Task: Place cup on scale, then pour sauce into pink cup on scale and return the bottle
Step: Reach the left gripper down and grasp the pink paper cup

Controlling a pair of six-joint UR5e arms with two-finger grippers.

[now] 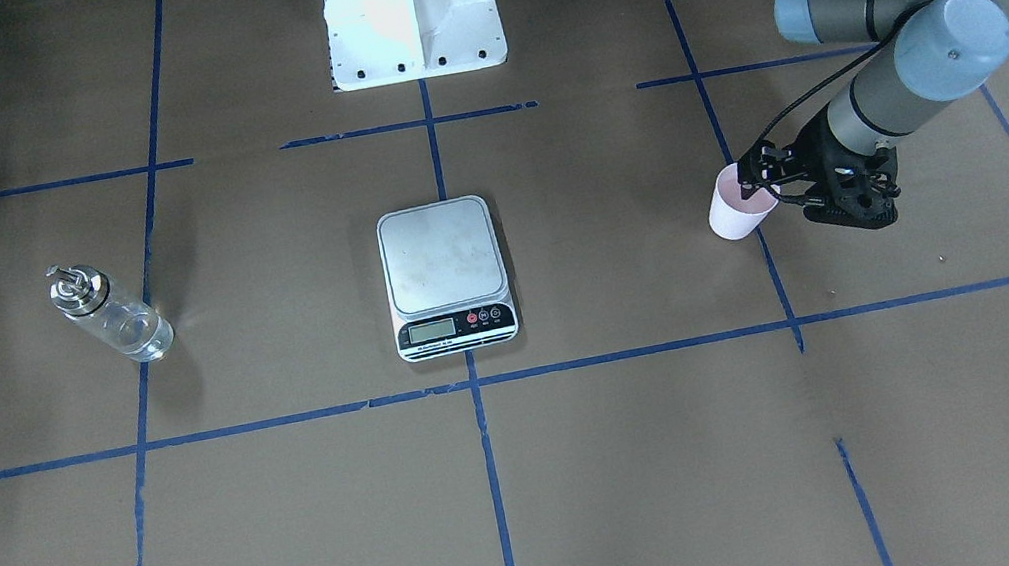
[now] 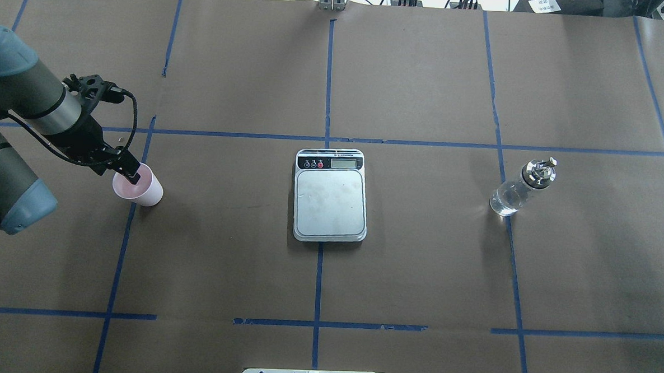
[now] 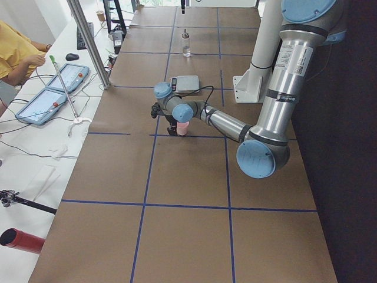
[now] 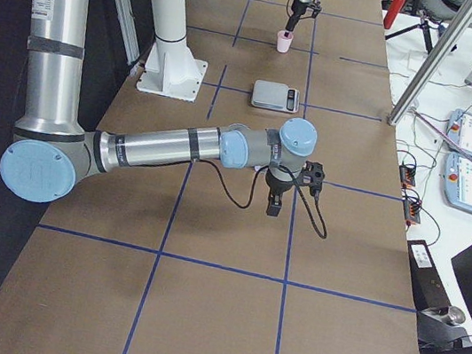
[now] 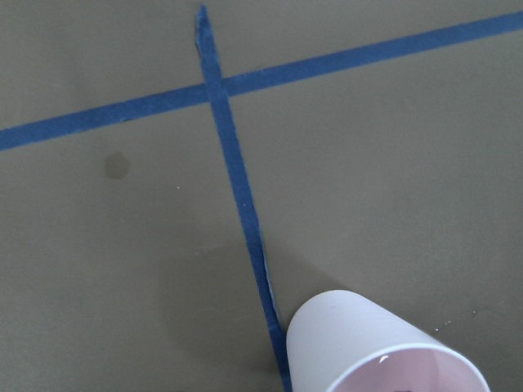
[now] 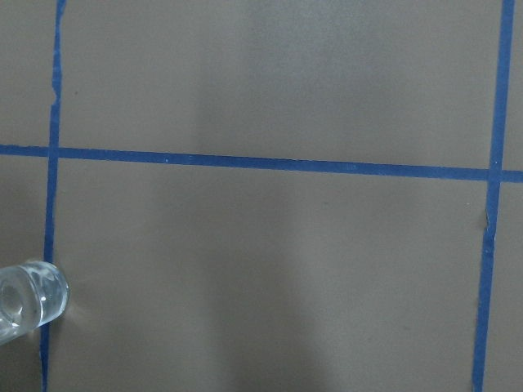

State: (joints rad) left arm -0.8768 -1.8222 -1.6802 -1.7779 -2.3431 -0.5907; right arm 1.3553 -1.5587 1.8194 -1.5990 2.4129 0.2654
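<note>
Brown paper covered the surface (image 2: 418, 269), crossed by blue tape lines (image 2: 320, 264). In my overhead view the cup (image 2: 140, 186) stood on the surface well to the left of the scale (image 2: 330, 200), on one of the tape lines, mouth up. The left arm (image 2: 33, 106) reached in from the left, and the left jaws sat at the cup's rim, with one dark finger (image 2: 132, 174) over the pink mouth. They were still wide open, only starting to close, not clenched on the rim. The scale lay in the middle with nothing on its platform and its display strip on the far side. The bottle (image 2: 519, 189) stood upright well to the right of the scale, its base on another tape line. The right arm (image 4: 159, 151) hung above the surface, apart from the bottle. I could not tell how the right jaws stood.
</note>
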